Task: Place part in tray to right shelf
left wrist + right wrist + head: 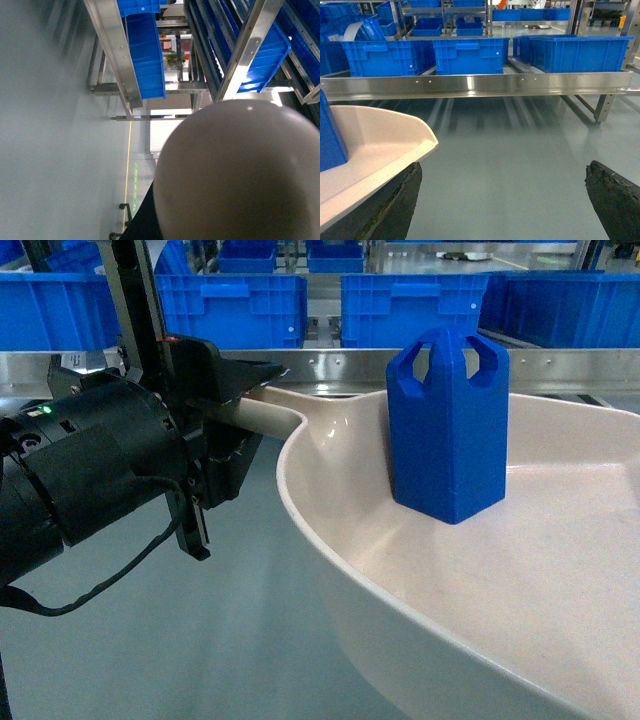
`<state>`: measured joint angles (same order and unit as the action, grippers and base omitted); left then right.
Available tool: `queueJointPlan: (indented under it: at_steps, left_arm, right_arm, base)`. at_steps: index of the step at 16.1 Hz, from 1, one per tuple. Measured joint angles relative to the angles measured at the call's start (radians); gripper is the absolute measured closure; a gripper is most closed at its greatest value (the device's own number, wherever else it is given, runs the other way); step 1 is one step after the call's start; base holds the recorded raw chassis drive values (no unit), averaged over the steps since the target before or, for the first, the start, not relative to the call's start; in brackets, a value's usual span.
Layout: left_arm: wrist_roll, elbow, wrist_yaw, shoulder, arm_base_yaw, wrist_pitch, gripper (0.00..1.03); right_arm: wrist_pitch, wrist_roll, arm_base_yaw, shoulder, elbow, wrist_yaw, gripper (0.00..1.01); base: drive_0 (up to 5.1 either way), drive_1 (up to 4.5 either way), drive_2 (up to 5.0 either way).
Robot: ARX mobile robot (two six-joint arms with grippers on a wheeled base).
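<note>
Part (447, 430) upright in tray (560, 580), left fingers (235, 420) clamped on its handle, right fingers (405, 195) apart.

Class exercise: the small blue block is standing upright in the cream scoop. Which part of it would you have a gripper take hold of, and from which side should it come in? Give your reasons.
Grip the blue block across its flat side walls, below the notched top, probably coming down from above. It stands upright and the scoop's raised wall curves round it, hindering a sideways approach. The peaked, cut-out top offers less flat surface. The open right gripper looks free; the left gripper holds the scoop's handle.
</note>
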<state>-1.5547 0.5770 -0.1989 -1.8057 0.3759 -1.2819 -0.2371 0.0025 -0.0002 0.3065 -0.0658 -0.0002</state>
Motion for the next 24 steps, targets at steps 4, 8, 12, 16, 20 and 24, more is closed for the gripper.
queueJointPlan:
  at_steps: [4, 8, 12, 16, 20, 24]
  left_arm:
    - [0.000, 0.000, 0.000, 0.000, 0.000, 0.003, 0.89]
    - [0.000, 0.000, 0.001, 0.000, 0.000, 0.003, 0.89]
    - [0.000, 0.000, 0.000, 0.000, 0.000, -0.003, 0.89]
    - [0.000, 0.000, -0.001, 0.000, 0.000, 0.002, 0.89]
    - [0.001, 0.000, 0.000, 0.000, 0.000, 0.002, 0.89]
    - [0.002, 0.000, -0.002, 0.000, 0.000, 0.004, 0.89]
  right_arm:
    - [0.002, 0.000, 0.000, 0.000, 0.000, 0.000, 0.03]
    - [0.003, 0.000, 0.000, 0.000, 0.000, 0.000, 0.03]
    - [0.000, 0.000, 0.000, 0.000, 0.000, 0.000, 0.03]
    - [0.001, 0.000, 0.000, 0.000, 0.000, 0.000, 0.03]
    - [0.002, 0.000, 0.000, 0.001, 0.000, 0.000, 0.03]
    - [0.003, 0.000, 0.000, 0.000, 0.000, 0.000, 0.03]
  base:
    - [0.1, 4.25, -4.1]
    - [0.0, 4.18, -4.2]
    - [0.0, 4.19, -4.2]
    - [0.0, 4.21, -4.2]
    - [0.0, 4.27, -4.3]
    - [0.3, 4.61, -4.0]
